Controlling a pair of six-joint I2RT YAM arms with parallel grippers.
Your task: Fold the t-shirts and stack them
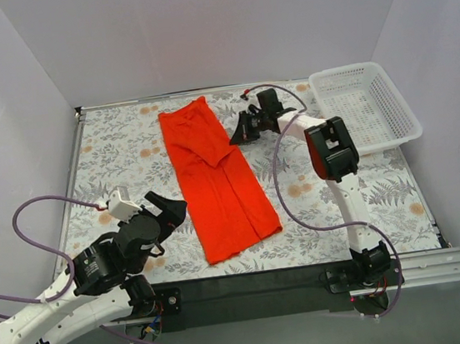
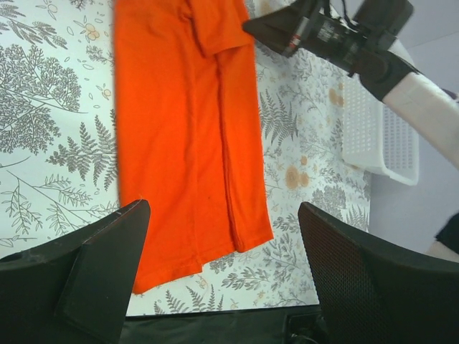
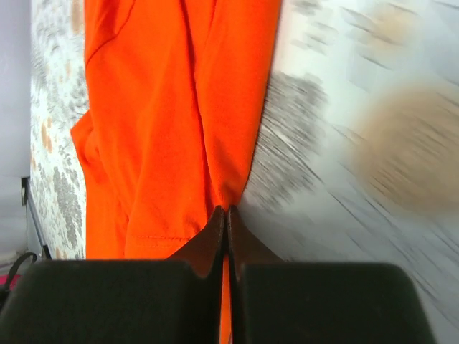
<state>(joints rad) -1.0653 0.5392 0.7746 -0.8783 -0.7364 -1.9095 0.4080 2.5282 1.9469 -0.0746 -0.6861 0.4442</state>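
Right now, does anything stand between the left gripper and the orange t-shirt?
Nothing visible does. Only bare floral-print table lies between the open left gripper and the near left edge of the bright orange-red cloth t-shirt. The right gripper is shut on its far right edge, clear of that path.

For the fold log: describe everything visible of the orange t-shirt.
The t-shirt is plain bright orange-red, thin cloth, no print. It lies flat on the floral table, folded lengthwise into a long strip, a sleeve flap turned over its far half. The right end effector is shut on its right edge; the left end effector hangs open, apart from it.
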